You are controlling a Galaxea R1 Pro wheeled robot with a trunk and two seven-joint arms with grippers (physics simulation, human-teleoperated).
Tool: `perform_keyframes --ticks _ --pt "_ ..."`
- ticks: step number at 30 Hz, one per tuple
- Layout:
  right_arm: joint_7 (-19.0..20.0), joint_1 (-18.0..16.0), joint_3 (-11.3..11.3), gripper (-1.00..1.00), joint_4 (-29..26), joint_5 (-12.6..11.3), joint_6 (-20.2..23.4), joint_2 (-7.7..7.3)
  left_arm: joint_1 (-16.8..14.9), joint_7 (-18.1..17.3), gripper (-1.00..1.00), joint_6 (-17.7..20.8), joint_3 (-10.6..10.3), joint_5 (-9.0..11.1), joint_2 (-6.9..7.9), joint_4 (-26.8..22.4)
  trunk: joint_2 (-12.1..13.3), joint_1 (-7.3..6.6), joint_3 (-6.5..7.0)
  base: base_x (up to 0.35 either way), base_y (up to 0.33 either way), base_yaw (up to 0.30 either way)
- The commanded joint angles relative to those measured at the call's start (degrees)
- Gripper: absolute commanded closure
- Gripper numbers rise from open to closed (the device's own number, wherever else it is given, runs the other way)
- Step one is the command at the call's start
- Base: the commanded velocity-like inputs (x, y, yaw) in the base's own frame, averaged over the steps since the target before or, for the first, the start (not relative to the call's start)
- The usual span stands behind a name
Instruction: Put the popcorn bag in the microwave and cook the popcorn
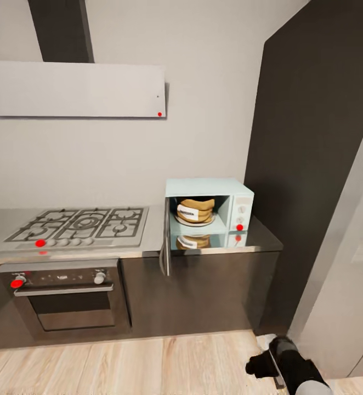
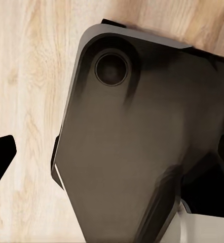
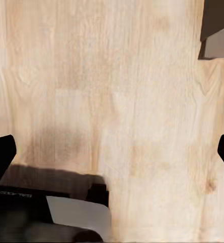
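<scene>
Popcorn bag inside microwave, door open.

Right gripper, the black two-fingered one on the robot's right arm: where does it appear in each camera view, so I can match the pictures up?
Head view: the black right gripper sits at the bottom right, over the pale wood plank floor.
Right wrist view: its black fingertips enter at opposite edges, wide apart, floor between them.
Left wrist view: this camera faces a dark grey robot panel over floor.
Shared landmark: the wood floor, in all three.
</scene>
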Motion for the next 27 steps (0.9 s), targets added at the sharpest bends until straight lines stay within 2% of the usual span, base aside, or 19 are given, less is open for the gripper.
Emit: perform_keyframes --ticks 1,2,3,4,5,6,8,9,11,13,27 --pt "-3.2 1.5 -0.5 -1.0 9.5 0.4 -4.4 0.03 0.0 0.1 -1.0 -0.1 0.1 0.1 0.02 -0.1 0.0 -0.02 -0.05 -0.11 0.0 0.0" --pt "-8.0 2.3 -0.6 -1.0 21.0 0.1 -12.2 -0.35 0.0 0.1 -1.0 -0.1 -0.1 0.1 0.02 -0.1 0.0 -0.02 -0.05 -0.045 0.0 0.0" --pt "-13.9 3.4 -0.7 -1.0 28.5 -0.6 -21.1 -0.43 0.0 0.0 -1.0 -0.1 -0.1 0.1 0.05 -0.1 0.0 -0.02 -0.05 -0.015 0.0 0.0" --pt "-16.7 6.2 -0.9 -1.0 30.6 -1.2 -24.7 -0.54 0.0 0.0 -1.0 -0.1 -0.1 0.1 0.07 -0.1 0.0 -0.02 -0.05 -0.006 0.0 0.0" --pt "-17.9 8.7 -1.5 -1.0 31.3 -2.8 -26.1 -0.64 0.0 0.0 -1.0 -0.1 -0.2 0.1 0.07 -0.1 0.0 -0.02 -0.05 -0.003 0.0 0.0" --pt "-18.7 10.3 -1.8 -1.0 31.6 -5.0 -27.2 -0.73 0.0 0.0 -1.0 -0.1 -0.2 0.1 0.07 -0.1 0.0 -0.02 -0.05 -0.002 0.0 0.0" --pt "-20.0 11.3 -2.1 -1.0 31.9 -7.3 -28.6 -0.8 0.0 0.0 -1.0 -0.1 -0.2 0.1 0.07 -0.1 0.0 -0.02 -0.05 -0.001 0.0 0.0" --pt "-21.8 12.0 -2.2 -1.0 32.0 -8.8 -30.2 -0.84 0.0 0.0 -1.0 -0.1 -0.2 0.1 0.07 -0.1 0.0 -0.02 -0.05 0.0 0.0 0.0" --pt "-22.3 13.0 -2.2 -1.0 32.0 -9.4 -31.0 -0.86 0.0 0.0 -1.0 -0.1 -0.2 0.1 0.07 -0.1 0.0 -0.02 -0.05 0.012 0.0 0.0" --pt "-22.6 16.1 -2.3 -1.0 32.0 -10.7 -34.2 -0.87 0.0 0.1 -1.0 -0.1 -0.1 0.1 0.07 -0.1 0.0 -0.02 -0.05 0.214 0.0 0.0" --pt "-22.6 16.4 -2.2 -1.0 32.0 -10.7 -34.4 -0.76 0.0 0.1 -1.0 -0.1 -0.1 0.2 0.07 -0.1 0.0 -0.02 -0.05 0.32 0.0 0.0"
